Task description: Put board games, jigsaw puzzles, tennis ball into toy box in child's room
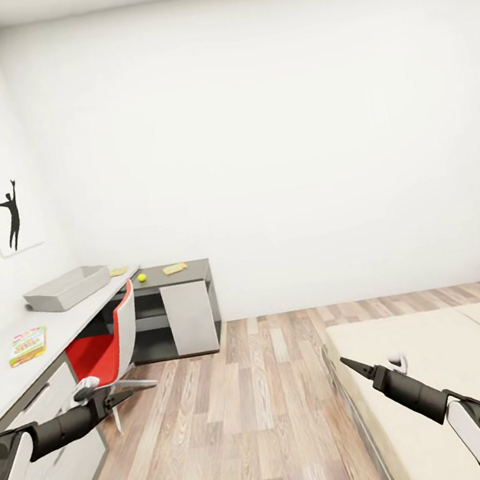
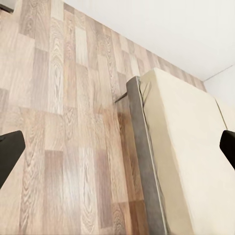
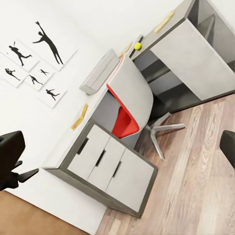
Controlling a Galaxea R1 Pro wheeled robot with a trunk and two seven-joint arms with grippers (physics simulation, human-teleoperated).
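Observation:
The light-grey toy box (image 1: 68,288) (image 3: 100,71) stands on the long grey table (image 1: 1,374) by the left wall. A green-yellow-red board game (image 1: 28,345) (image 3: 79,116) lies flat on the table nearer to me. The tennis ball (image 1: 141,277) (image 3: 138,46) rests beyond the toy box, between two yellow jigsaw puzzles (image 1: 174,268) (image 1: 119,271) (image 3: 165,21). The beige bed (image 1: 448,361) (image 2: 186,156) lies at the lower right. My left gripper (image 1: 118,397) (image 2: 117,149) hangs open over the floor near the chair. My right gripper (image 1: 345,364) (image 3: 117,152) is open and empty above the bed's corner.
A red and grey swivel chair (image 1: 106,348) (image 3: 129,110) stands pushed against the table, just beyond the white drawers (image 3: 110,164). Wood-plank floor (image 1: 253,410) lies between table and bed. Black silhouette pictures (image 1: 9,212) hang on the left wall.

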